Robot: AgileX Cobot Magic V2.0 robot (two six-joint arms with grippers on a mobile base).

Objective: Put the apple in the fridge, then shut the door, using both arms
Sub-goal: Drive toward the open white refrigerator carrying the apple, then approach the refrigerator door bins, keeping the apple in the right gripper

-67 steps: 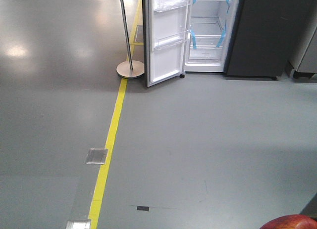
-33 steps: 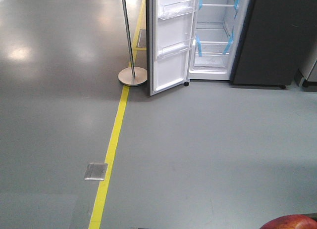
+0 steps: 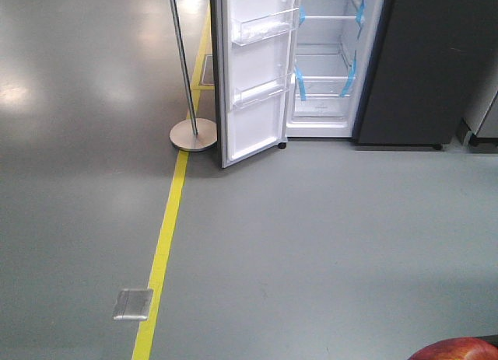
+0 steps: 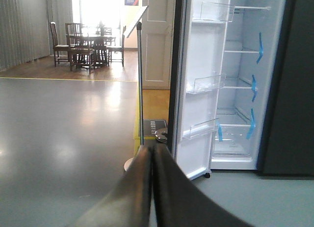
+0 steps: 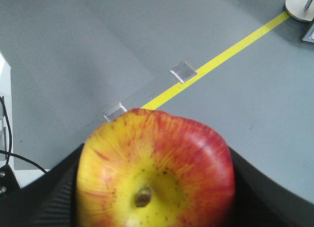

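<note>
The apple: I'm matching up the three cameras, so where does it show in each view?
Front view: the apple, a red sliver at the bottom right corner.
Left wrist: not in it.
Right wrist: apple fills the lower centre.
Shared landmark: the silver pole, upper left in front, centre in left wrist, its round base top right in right wrist.

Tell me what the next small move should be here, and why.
Probably roll the base forward toward the fridge. The apple is already clamped in the right hand and the door stands wide open, but a broad stretch of floor lies between the robot and the fridge, so it looks too far away to reach in yet.
</note>
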